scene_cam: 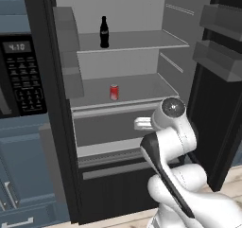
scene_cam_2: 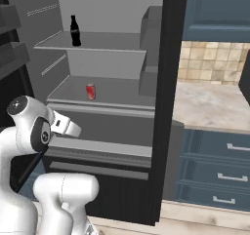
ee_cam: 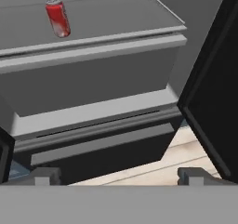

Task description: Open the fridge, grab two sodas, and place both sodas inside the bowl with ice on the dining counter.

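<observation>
The fridge (scene_cam: 123, 9) stands open, its grey shelves showing. One red soda (scene_cam: 114, 92) stands upright on the lower shelf (scene_cam_2: 122, 93), also seen as the soda (scene_cam_2: 91, 91) and, tilted in the hand view, at upper left (ee_cam: 58, 17). My gripper (ee_cam: 118, 176) is open with nothing between its fingers. It hovers in front of the fridge, below the soda's shelf and well short of the can, level with the grey drawer (ee_cam: 93, 83). The white hand (scene_cam_2: 66, 124) reaches toward the drawer front. The bowl and the dining counter are out of view.
A black bottle (scene_cam: 104, 32) stands on the upper shelf. The open right door (scene_cam: 222, 104) with grey bins (scene_cam: 220, 57) hangs close beside the arm. A microwave (scene_cam: 19, 75) sits in the cabinet on the left. A wall counter (scene_cam_2: 210, 105) over blue-grey drawers (scene_cam_2: 215, 170) lies to the right.
</observation>
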